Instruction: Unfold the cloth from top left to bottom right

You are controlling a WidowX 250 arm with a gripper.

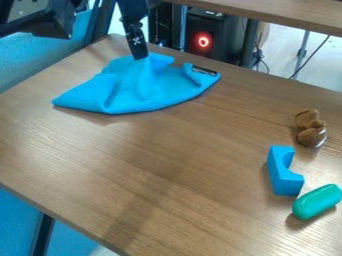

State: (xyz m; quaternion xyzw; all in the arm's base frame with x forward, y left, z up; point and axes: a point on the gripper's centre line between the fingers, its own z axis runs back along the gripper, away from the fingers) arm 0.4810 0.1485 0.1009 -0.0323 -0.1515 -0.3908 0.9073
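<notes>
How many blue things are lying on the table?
2: the cloth, toward the far edge of the table, and the block, next to the green toy. Anything under the cloth would be hidden.

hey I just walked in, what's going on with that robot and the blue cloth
A black robot arm has its claw down at the upper part of the blue cloth, apparently to unfold it. The cloth lies rumpled, not flat, on the wooden table. A blue block and green capsule-shaped object sit apart from it.
</notes>
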